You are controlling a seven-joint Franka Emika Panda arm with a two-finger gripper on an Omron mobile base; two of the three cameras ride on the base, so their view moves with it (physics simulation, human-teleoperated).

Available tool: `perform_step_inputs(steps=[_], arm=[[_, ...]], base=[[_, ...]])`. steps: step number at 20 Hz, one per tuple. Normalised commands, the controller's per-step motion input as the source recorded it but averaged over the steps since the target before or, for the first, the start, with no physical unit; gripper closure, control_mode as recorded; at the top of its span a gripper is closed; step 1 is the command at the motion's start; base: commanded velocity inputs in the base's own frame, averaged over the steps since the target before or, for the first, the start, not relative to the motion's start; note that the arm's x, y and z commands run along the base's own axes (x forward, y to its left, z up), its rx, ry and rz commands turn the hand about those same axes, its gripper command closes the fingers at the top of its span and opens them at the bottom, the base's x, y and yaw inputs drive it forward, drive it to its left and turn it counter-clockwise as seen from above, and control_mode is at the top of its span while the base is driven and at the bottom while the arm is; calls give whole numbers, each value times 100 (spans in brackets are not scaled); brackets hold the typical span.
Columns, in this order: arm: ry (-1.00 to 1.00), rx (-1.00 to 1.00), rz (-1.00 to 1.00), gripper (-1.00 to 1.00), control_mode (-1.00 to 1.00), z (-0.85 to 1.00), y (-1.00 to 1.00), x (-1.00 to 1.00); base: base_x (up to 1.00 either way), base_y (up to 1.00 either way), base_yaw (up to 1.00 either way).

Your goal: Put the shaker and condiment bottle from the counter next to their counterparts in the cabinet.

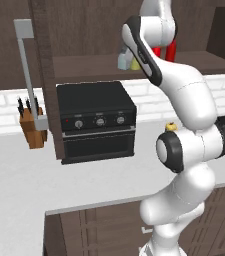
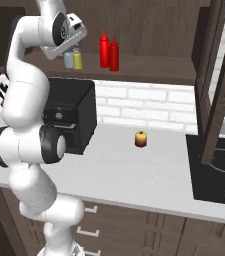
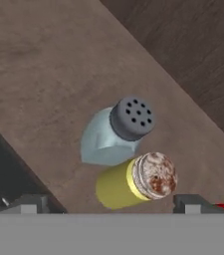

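The yellow shaker (image 3: 133,182) (image 2: 77,61) stands on the cabinet shelf (image 2: 149,70), touching the pale blue-grey shaker (image 3: 116,132) (image 2: 68,60). My gripper (image 3: 111,204) (image 2: 74,49) hovers just above them, open, its fingertips (image 3: 29,204) wide apart on either side of the yellow one and holding nothing. Further along the shelf the red condiment bottle (image 2: 114,55) stands beside the slightly taller red bottle (image 2: 104,49). In the left base view my arm covers most of the shakers (image 1: 123,62) and bottles (image 1: 171,51). The grey counter (image 2: 134,170) lies below.
A black toaster oven (image 1: 96,120) sits on the counter under the shelf, with a knife block (image 1: 33,127) to its left. A round yellow-and-red lump (image 2: 141,138) lies mid-counter. A black cooktop (image 2: 219,170) is at the right. Open cabinet doors (image 1: 26,75) (image 2: 216,80) hang at both sides.
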Motion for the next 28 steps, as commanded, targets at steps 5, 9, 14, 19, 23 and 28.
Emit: perform_step_inputs(steps=[5, 9, 14, 19, 23, 28], arm=[[-17, -7, 5, -100, -100, -1, 22, -92], [-18, -10, 4, -100, -100, -17, 21, -84], [-20, -9, 0, -100, -100, -50, 21, -93], [-17, -1, 0, -100, -100, -69, 3, -100], [-15, 0, 0, -100, -100, -86, 0, -100], [-16, 0, 0, -100, -100, -97, 0, -100]], base=[[0, 0, 0], [0, 0, 0], [0, 0, 0], [0, 0, 0], [0, 0, 0], [0, 0, 0]])
